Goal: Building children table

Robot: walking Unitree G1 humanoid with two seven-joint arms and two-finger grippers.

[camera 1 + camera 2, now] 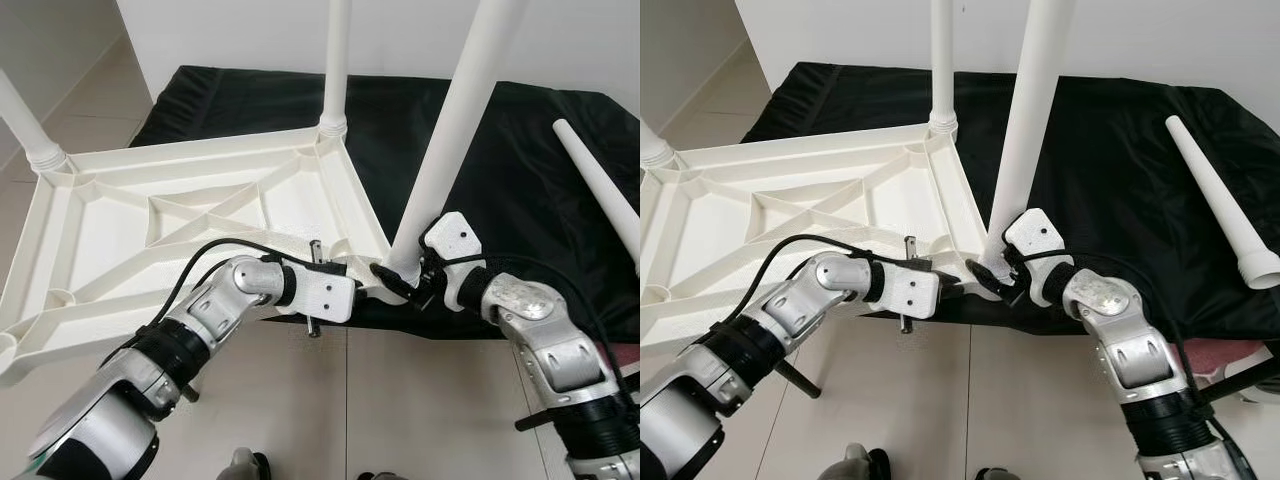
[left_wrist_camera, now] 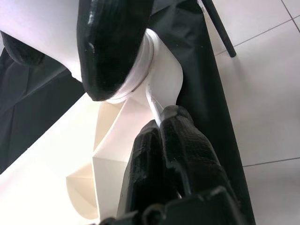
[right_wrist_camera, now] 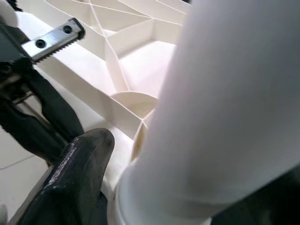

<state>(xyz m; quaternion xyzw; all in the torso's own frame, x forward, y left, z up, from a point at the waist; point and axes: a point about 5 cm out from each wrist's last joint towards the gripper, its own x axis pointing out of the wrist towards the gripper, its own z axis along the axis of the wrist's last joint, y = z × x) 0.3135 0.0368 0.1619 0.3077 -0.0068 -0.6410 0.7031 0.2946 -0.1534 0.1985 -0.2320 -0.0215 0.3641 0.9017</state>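
The white table top [image 1: 180, 220] lies upside down, its ribbed underside facing up, partly on a black cloth [image 1: 500, 160] and partly over the tiled floor [image 1: 420, 400]. Two legs already stand in the far corners: one at the far left [image 1: 25, 130] and one at the far middle [image 1: 336, 70]. A third leg [image 1: 455, 130] stands in the near right corner socket, with its long axis almost upright and leaning a little to the right. A fourth leg [image 1: 1225, 200] lies loose on the cloth at the right, its wide end pointing toward the near side.

The right gripper [image 1: 405, 280] is clenched around the base of the third leg, just above the socket. The left gripper [image 1: 362, 270] pinches the thin rim of the table top beside that corner, fingers [image 2: 173, 150] pressed together on it.

The plastic looks light, stiff and smooth, so I judge it can slip when turned. The best hold on the leg is low, near the collar, where it is thickest.
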